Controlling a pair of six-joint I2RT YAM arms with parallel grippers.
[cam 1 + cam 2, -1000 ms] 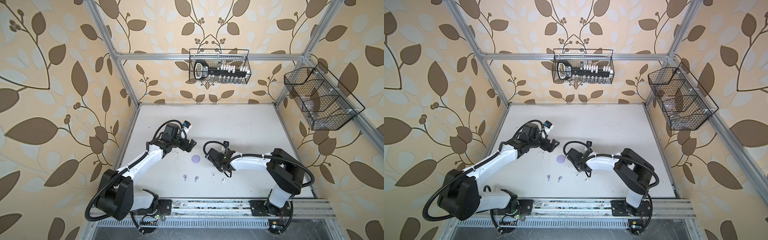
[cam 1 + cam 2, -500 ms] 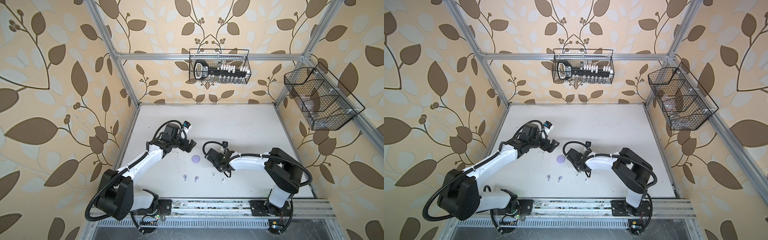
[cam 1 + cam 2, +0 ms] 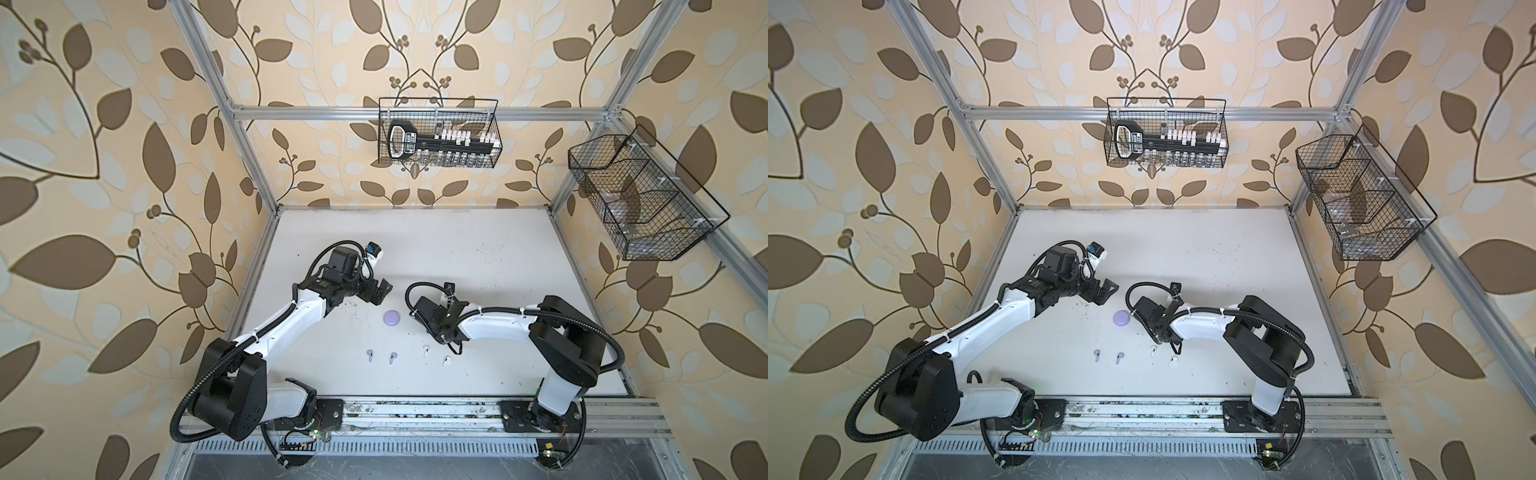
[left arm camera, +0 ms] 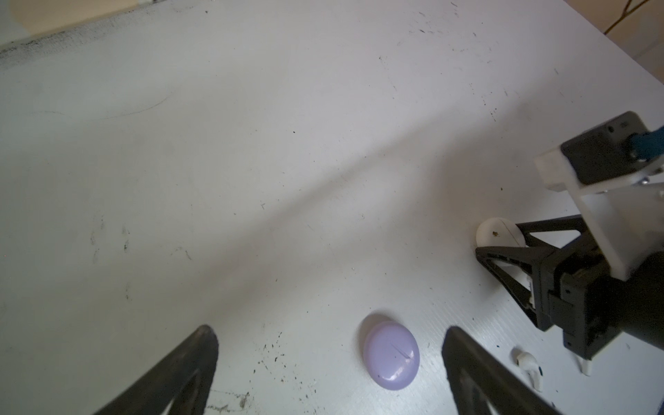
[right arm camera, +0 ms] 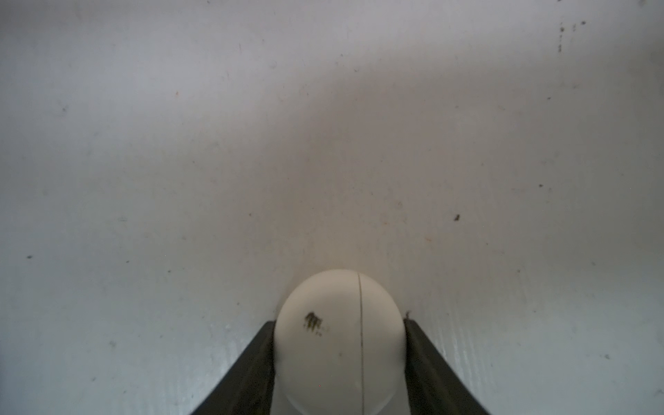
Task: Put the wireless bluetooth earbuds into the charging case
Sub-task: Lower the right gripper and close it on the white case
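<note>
The wireless bluetooth earbuds [image 3: 392, 356] lie loose on the white table [image 3: 457, 249], in a rough row toward its front edge, none of them in a case. The table is scuffed and speckled with dark marks.

Two wire baskets hang on the walls. The back basket [image 3: 438, 133] holds a black tool and a row of small white pieces. The side basket [image 3: 640, 199] hangs on the right wall.

The left arm [image 3: 291, 320] reaches in from the front left corner and the right arm [image 3: 498, 326] from the front right. Their grippers come near each other over the table's middle.

The left gripper [image 3: 380, 291] has its jaws spread wide and holds nothing. It is near the lavender charging case [image 3: 391, 318] but apart from it. That case lies flat and closed on the table.

The right gripper [image 5: 339, 325] has a finger pressed against each side of the white charging case [image 5: 339, 345]. The case is flat with its seam line facing the right wrist camera. Whether it is clear of the table I cannot tell.

The two lavender earbuds [image 3: 1097, 354] lie side by side in front of the lavender charging case. The two white earbuds [image 3: 1153, 351] lie further right, just in front of the right gripper and apart from it.
</note>
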